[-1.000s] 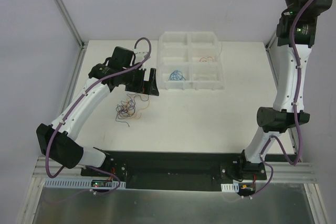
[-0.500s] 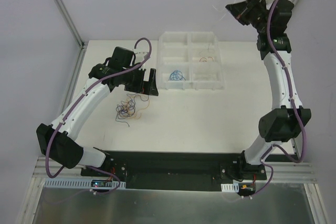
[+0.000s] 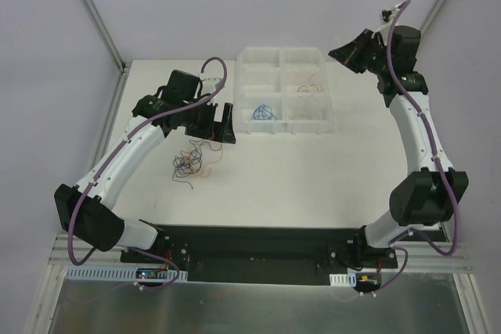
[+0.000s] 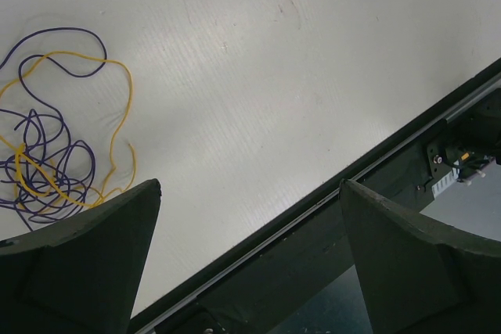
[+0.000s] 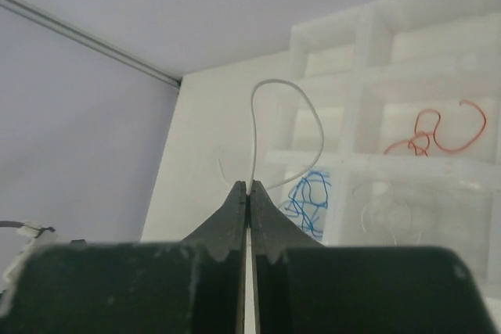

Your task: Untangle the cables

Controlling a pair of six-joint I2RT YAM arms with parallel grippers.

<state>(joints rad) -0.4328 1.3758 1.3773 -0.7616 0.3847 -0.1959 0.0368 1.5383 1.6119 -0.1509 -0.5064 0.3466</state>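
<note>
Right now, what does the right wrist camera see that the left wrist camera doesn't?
Only the right wrist view shows the right hand pinched shut on a thin white cable. It also shows the clear tray holding blue cables and an orange cable. Only the left wrist view shows the left hand wide open, a purple and yellow tangle lying near one finger, and the black rail at the table's edge. Both views show the white table.
</note>
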